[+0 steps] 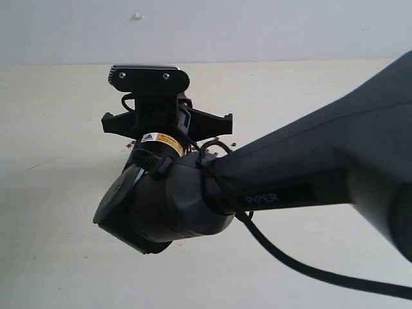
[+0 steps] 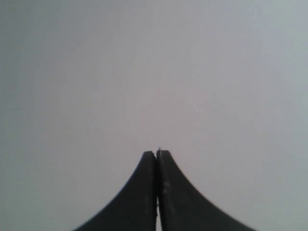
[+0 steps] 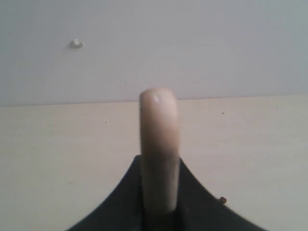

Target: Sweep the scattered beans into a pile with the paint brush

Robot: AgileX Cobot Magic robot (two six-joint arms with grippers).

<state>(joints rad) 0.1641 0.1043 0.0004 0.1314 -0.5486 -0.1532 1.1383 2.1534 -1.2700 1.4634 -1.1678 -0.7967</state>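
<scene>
In the right wrist view, my right gripper (image 3: 159, 161) is shut on the pale wooden handle of the paint brush (image 3: 159, 130), which stands out between the two dark jaws. The bristles and ferrule are hidden. One small reddish-brown bean (image 3: 223, 199) lies on the cream table beside a jaw. In the exterior view the right arm's wrist (image 1: 161, 193) covers the middle of the table, and only a few beans (image 1: 222, 140) peek out at its edges. My left gripper (image 2: 157, 153) is shut on nothing, facing a blank grey surface.
The cream table (image 1: 58, 193) runs back to a pale grey wall (image 1: 270, 26) that carries a small white speck (image 1: 138, 16). A black cable (image 1: 290, 261) hangs from the right arm across the near right of the table.
</scene>
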